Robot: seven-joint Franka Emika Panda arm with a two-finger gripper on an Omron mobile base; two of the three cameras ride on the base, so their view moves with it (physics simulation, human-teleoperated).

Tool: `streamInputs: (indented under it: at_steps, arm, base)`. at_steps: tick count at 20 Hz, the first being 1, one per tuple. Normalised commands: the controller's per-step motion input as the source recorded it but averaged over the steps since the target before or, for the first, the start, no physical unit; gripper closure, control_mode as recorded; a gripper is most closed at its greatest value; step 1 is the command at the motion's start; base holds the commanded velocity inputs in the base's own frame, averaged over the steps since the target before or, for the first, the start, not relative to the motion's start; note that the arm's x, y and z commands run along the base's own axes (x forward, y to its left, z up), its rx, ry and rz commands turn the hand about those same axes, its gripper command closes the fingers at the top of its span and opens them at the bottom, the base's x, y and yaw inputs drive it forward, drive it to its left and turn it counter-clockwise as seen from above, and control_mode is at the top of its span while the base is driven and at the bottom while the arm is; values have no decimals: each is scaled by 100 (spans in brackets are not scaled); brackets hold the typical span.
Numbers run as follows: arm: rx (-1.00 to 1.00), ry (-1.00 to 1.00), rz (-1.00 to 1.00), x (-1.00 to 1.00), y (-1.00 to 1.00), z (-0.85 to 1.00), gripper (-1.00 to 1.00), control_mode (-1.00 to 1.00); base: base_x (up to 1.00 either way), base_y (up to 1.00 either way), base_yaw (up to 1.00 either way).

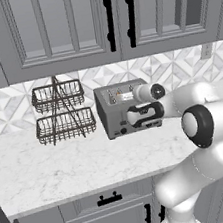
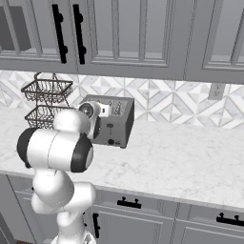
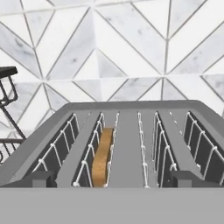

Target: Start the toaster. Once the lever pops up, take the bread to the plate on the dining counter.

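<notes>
Gripper (image 3: pixel 112 183) wide open, empty, over toaster (image 3: pixel 127 140).

Access to the toaster (image 1: pixel 126 109) from above is limited by the wall cabinets (image 1: pixel 70 23) overhead; open space lies between the toaster top and the cabinet undersides. A tiled backsplash (image 2: pixel 167 102) closes the rear. In the left base view, a two-tier wire basket rack (image 1: pixel 61 111) stands near the toaster's left side with a gap between them. In the right base view, the worktop (image 2: pixel 181 157) right of the toaster is open marble. In the hand view, wire guides line all four slots; the bread (image 3: pixel 101 159) occupies the second slot from the left, leaving narrow gaps on either side of it.
</notes>
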Motion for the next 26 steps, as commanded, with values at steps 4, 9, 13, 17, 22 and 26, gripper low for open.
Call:
streamInputs:
  at_steps: [4,9,13,17,22,26]
  arm:
    - [0,0,-9,1,26,-5,-100,-100]
    - [0,0,-15,0,39,-4,-100,-100]
    - [0,0,-14,0,37,-9,-100,-100]
    - [0,0,-5,0,39,-8,-100,-100]
    - [0,0,0,8,20,-5,-100,-100]
    - [0,0,0,30,-2,0,-100,-100]
  base:
    - [0,0,0]
    - [0,0,0]
    - [0,0,0]
    - [0,0,0]
    - [0,0,0]
    - [0,0,0]
